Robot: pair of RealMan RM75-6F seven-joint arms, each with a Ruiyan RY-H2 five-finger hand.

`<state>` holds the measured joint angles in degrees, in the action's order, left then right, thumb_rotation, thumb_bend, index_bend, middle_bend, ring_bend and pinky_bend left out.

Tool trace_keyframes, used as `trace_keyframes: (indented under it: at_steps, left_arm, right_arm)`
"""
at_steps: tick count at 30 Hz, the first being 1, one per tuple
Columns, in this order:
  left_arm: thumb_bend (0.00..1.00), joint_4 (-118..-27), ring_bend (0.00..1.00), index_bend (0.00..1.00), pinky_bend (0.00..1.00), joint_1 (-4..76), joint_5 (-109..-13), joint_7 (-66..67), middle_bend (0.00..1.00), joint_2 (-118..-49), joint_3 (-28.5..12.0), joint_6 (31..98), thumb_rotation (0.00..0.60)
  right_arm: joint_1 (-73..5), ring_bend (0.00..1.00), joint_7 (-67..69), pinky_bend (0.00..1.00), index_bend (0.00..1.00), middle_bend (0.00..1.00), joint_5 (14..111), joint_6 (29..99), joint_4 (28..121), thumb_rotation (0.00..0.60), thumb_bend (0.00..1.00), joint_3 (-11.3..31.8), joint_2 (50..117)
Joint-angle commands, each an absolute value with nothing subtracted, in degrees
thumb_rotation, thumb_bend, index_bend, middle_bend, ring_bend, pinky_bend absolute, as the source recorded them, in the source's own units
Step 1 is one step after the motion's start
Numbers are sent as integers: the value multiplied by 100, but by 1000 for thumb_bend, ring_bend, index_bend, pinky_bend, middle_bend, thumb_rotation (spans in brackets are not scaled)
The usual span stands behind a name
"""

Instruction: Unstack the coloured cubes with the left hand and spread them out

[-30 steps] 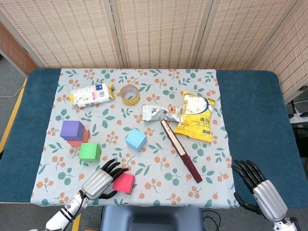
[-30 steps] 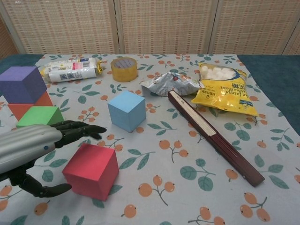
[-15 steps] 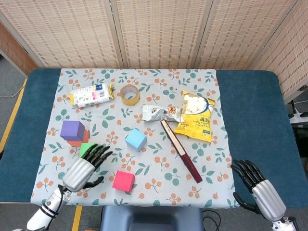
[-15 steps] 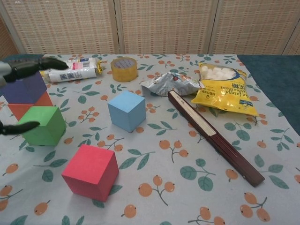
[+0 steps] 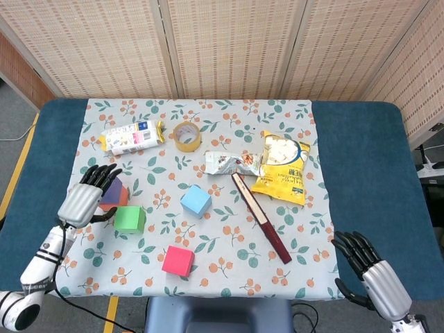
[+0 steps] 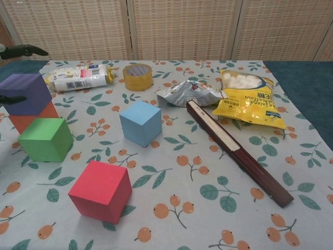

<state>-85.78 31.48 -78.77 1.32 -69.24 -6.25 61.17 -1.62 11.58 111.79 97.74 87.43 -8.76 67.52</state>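
A purple cube [image 5: 115, 186] still sits on an orange cube [image 5: 123, 197] at the left of the flowered cloth; the stack is plain in the chest view, purple cube [image 6: 26, 94] on orange cube [image 6: 34, 117]. My left hand [image 5: 84, 199] hovers over the stack's left side, fingers spread, holding nothing; one fingertip [image 6: 23, 50] shows above the cube. Lying singly are a green cube [image 5: 130, 218], a blue cube [image 5: 195, 200] and a red cube [image 5: 178, 261]. My right hand [image 5: 371, 276] hovers open at the front right corner.
Along the back of the cloth lie a white snack packet [image 5: 132, 136], a tape roll [image 5: 186, 136], a silver wrapper [image 5: 232, 163] and a yellow bag [image 5: 283, 166]. A long dark-red box [image 5: 260, 216] lies diagonally right of the blue cube.
My left hand has left the red cube at the front, passed the green cube and risen back-left to the purple-orange stack. The cubes and right hand have stayed put.
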Motion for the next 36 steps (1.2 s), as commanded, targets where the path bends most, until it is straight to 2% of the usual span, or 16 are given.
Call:
trace_keyframes:
  at_steps: [1,5,7,8,10,12,15,17,21,26,31,36]
  left_arm:
    - [340,-7938,0,0,0,3533,-7417,-310,0,-7038,-776,5246,600]
    - [341,-7689,0,0,14,3634,-7290,-338,0,-7122,-741,4933,600]
    - [336,-7613,7,0,58,3655,-7220,-403,9,-7166,-757,4856,600]
    - [332,-7572,45,3,96,3659,-7229,-434,55,-7191,-766,4868,600]
    - [326,-7547,200,94,182,3659,-7289,-488,260,-7223,-765,4917,600]
    - [333,-7521,391,315,261,3667,-7328,-488,532,-7248,-756,4938,600]
    - [382,-7477,537,511,321,3673,-7330,-539,736,-7301,-784,4980,600]
    - [411,-7428,579,560,345,3663,-7367,-581,786,-7363,-829,5117,600]
    - [445,-7221,614,596,392,3654,-7500,-680,821,-7557,-931,5461,600]
    - [462,-6809,598,585,427,3807,-7653,-834,792,-7917,-1108,5738,600]
    - [460,-6244,551,559,398,4222,-7711,-841,732,-8437,-1191,5446,600]
    - [460,-5196,486,554,362,4706,-7588,-827,661,-9283,-1249,4923,600]
  right_arm:
    - [-164,0,1138,0,0,0,11150,9768,8749,600,299,-857,6755]
    - [-159,0,1153,0,0,0,11105,9796,8757,600,298,-827,6749]
    - [-160,0,1148,0,0,0,11094,9789,8755,600,298,-823,6752]
    - [-160,0,1144,0,0,0,11091,9786,8753,600,298,-821,6756]
    - [-162,0,1140,0,0,0,11080,9780,8748,600,298,-815,6762]
    - [-168,0,1137,0,0,0,11069,9758,8747,600,299,-815,6767]
    - [-169,0,1129,0,0,0,11065,9735,8737,600,298,-826,6775]
    - [-165,0,1134,0,0,0,11055,9738,8740,600,298,-825,6769]
    - [-169,0,1153,0,0,0,11025,9725,8754,600,298,-820,6754]
    - [-179,0,1168,0,0,0,10974,9696,8785,600,299,-806,6727]
    - [-187,0,1236,0,0,0,10923,9700,8807,600,298,-781,6697]
    - [-224,0,1347,0,0,0,10820,9603,8825,600,299,-770,6664]
